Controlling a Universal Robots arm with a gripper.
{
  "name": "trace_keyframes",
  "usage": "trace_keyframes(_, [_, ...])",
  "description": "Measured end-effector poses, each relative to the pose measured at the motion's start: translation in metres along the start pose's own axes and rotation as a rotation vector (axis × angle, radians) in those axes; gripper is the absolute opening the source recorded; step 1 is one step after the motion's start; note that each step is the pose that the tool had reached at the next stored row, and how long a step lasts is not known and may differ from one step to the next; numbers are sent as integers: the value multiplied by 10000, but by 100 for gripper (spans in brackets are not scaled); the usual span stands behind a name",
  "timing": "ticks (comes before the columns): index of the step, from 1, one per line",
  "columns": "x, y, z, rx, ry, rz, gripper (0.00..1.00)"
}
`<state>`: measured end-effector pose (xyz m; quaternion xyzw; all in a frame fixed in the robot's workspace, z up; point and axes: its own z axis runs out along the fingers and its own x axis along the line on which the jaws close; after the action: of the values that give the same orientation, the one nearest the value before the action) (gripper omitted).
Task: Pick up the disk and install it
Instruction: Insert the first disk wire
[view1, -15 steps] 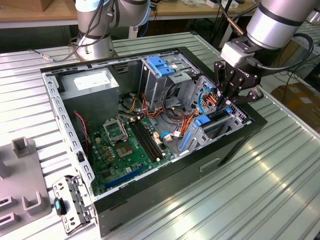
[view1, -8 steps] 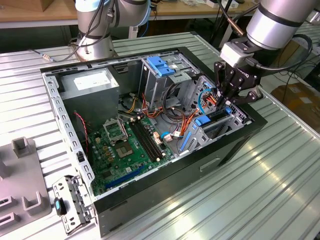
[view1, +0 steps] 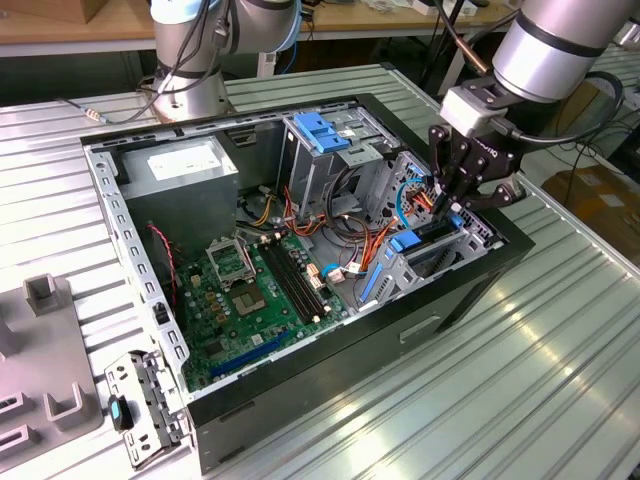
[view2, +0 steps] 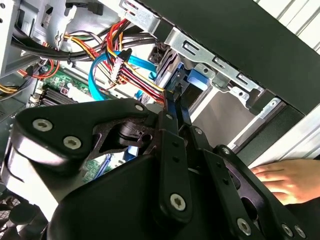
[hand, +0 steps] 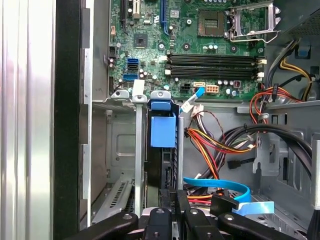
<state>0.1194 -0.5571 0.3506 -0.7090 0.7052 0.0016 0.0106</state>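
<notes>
My gripper (view1: 452, 205) is down at the drive bay on the exterior view's right side of the open PC case (view1: 490, 262), fingers (view2: 172, 107) drawn nearly together, pinching the thin edge of the disk (hand: 162, 150). The disk stands on edge in the bay slot, blue rail tab (hand: 163, 131) at its far end, most of its body already down betw. the bay's metal walls, so I judge it's part-seated, not yet fully home. Holding it edge-on makes sense: the slot is narrow and the rails have to run along the guides on both sides. In the first wrist view the grey bay wall (hand: 138, 150) sits just beside the disk on one side, w/ a bundle of red/yellow/orange power wires (hand: 210, 142) and a blue flat data cable (hand: 220, 186) close on the other; those are what I'd worry about snagging. Beyond the bay lies the green motherboard (view1: 255, 290) w/ its RAM slots and CPU socket. The metal cage w/ blue top (view1: 322, 140) and the grey PSU box (view1: 180, 170) sit further back in the case, well apart from the tool. In the second wrist view a person's hand (view2: 285, 180) rests outside the case wall, near the bay; I'd keep an eye on that.
</notes>
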Motion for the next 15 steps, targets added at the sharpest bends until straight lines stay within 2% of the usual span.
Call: trace_keyframes(15, [2, 0, 39, 1, -1, 86, 16])
